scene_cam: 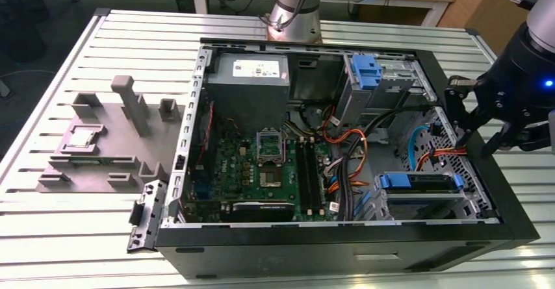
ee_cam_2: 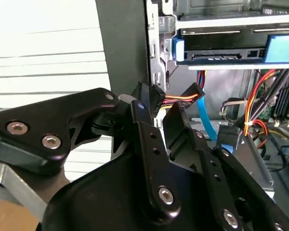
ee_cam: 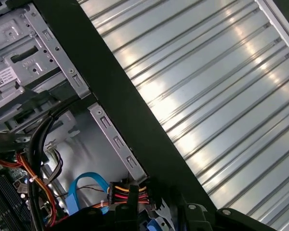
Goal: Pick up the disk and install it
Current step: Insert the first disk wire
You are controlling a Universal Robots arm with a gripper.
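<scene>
The disk (scene_cam: 422,182) lies flat in the lower drive bay at the case's front right corner, its blue carrier rail facing up and inward. In the second wrist view the disk (ee_cam_2: 216,48) sits in its metal cage with blue rails at both ends. My black gripper (scene_cam: 479,146) hangs over the case's right edge, mostly outside it, above and behind the disk and not touching it. Its jaws stand a little apart in the second wrist view, the gripper (ee_cam_2: 159,109) straddling a black connector (ee_cam_2: 151,96) on red, yellow and orange wires. The same connector (ee_cam: 127,190) appears in the first wrist view.
The open computer case (scene_cam: 511,217) lies on a slatted metal table (scene_cam: 147,36). Inside it are a grey power supply (scene_cam: 249,75), a green motherboard (scene_cam: 260,165), an upright blue bracket (scene_cam: 366,71) and loose cables (scene_cam: 355,172). A grey fixture block (scene_cam: 104,139) stands at the exterior view's left.
</scene>
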